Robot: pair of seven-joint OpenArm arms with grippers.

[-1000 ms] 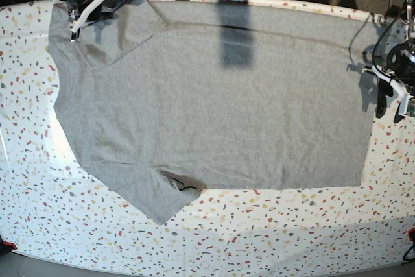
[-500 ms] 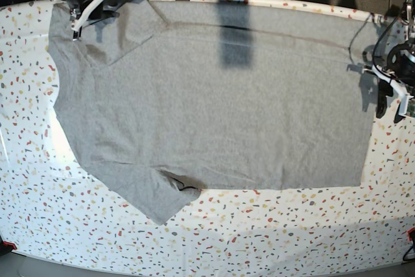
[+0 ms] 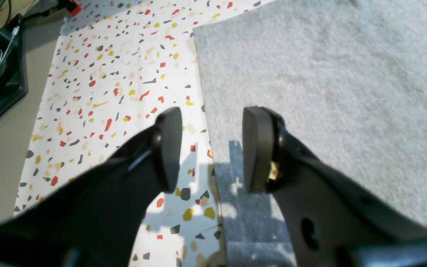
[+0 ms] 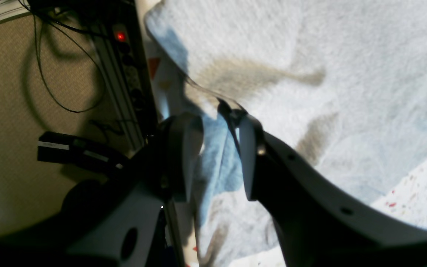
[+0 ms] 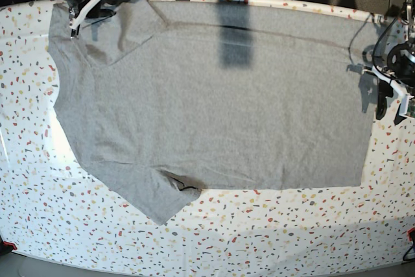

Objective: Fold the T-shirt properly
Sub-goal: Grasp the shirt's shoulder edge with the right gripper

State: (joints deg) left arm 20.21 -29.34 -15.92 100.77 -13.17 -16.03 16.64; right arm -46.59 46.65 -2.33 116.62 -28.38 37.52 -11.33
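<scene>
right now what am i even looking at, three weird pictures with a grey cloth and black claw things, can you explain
This is a two-armed robot set to fold a T-shirt. The wide picture comes from a camera looking down on the whole table, which has a speckled white cover. The grey T-shirt lies spread almost flat on it, plain side up, one sleeve pointing toward the near edge.

The other two pictures come from cameras mounted on each wrist, so the black claws are the robot's own grippers seen close up. The left gripper hangs open over the shirt's straight edge, one finger above the table, one above the cloth, holding nothing. The right gripper is at the far corner near a sleeve, jaws apart with cloth lying between them; it is not clamped on it.
</scene>
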